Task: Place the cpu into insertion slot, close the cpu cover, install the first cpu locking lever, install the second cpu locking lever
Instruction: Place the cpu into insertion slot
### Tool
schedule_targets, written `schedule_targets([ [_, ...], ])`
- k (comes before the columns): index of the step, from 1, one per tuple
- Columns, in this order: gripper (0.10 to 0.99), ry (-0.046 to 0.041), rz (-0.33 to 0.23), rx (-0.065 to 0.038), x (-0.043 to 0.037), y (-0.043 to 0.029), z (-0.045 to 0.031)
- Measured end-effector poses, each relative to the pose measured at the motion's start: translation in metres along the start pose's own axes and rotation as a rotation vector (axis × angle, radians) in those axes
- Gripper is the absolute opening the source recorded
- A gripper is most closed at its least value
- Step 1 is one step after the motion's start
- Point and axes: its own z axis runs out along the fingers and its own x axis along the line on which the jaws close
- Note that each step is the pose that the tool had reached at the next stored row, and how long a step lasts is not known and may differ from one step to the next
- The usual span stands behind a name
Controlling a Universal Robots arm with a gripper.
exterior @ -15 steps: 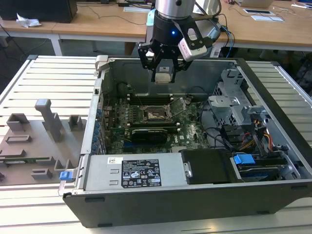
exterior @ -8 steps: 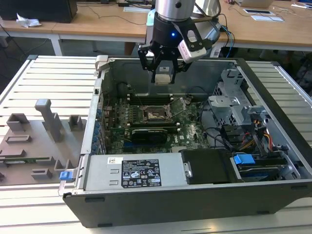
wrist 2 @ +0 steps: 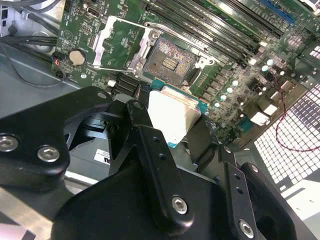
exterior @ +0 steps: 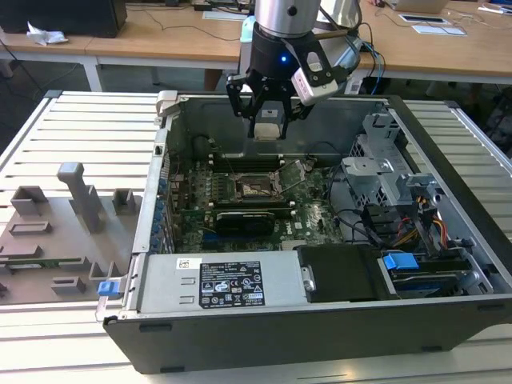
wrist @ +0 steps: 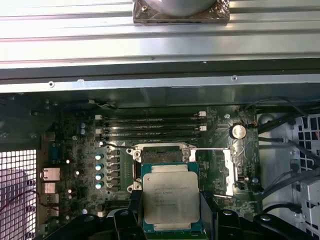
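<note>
Closed on the cpu (wrist: 170,202), the hand (exterior: 268,122) is hanging in the upper middle of the exterior view, over the open case (exterior: 448,152) that is lying on the slatted bench (exterior: 80,120). Its two black fingers (wrist: 134,210) are pressing on two opposite edges of the chip, and the silver top is facing the first wrist camera. In both wrist views the cpu is sitting off to one side of the socket (wrist 2: 170,62) and apart from it. The socket is bare, and its field of contacts is showing. The cover (wrist: 229,175) is lying folded open beside the socket.

I am judging the cpu as light and stiff, a flat metal plate on a thin board. The top is looking smooth, so it may be slipping if the grip is weak. The underside and the socket contacts are fragile, I think, and pressing them at an angle is risking damage. The side edges are the right place for holding, as the hand is doing now. In the exterior view the arm is pointing almost straight down, with the wrist above the far part of the board.
</note>
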Motion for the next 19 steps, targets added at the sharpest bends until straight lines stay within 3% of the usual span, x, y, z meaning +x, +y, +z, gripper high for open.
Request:
schedule_targets([
  [10,0.545,0.0,0.0,0.0,-0.0001,-0.0005,0.0052],
  [19,0.545,0.0,0.0,0.0,-0.0003,-0.0014,0.0158],
])
